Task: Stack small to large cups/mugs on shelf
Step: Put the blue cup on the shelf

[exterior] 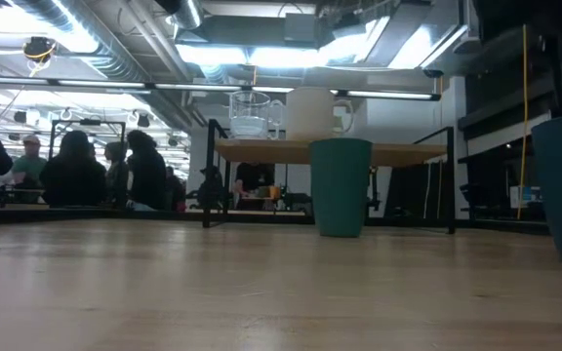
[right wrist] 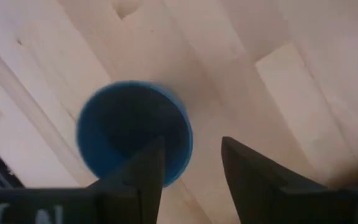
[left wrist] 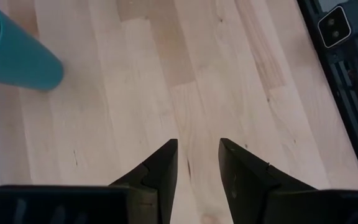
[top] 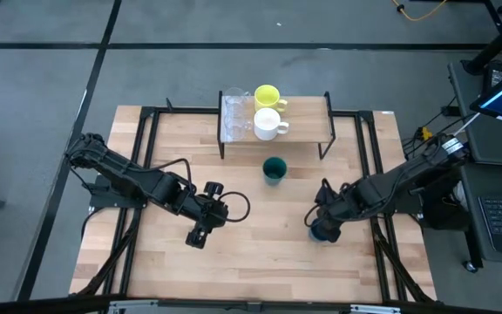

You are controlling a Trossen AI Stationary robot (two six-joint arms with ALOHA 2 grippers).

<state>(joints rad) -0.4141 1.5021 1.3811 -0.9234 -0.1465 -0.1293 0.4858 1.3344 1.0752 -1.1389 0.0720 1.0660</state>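
Note:
On the shelf [top: 303,129] at the table's far side stand clear glasses [top: 234,118], a yellow mug [top: 267,94] and a white mug [top: 268,125]. A teal-green cup [top: 274,169] stands upright on the tabletop just in front of the shelf. Further right and nearer, a dark blue cup [right wrist: 132,134] stands upright on the table. My right gripper [right wrist: 191,168] hangs open above it, pointing down, with one finger [right wrist: 146,177] over the cup's mouth and the other [right wrist: 244,177] outside its rim. My left gripper [left wrist: 197,162] waits open over bare table at centre left.
Black frame rails [top: 369,166] run along the tabletop's left and right sides. The tabletop [top: 260,262] is bare wood between the two arms and toward the near edge. In the low view, people [exterior: 76,175] stand in the room far behind the table.

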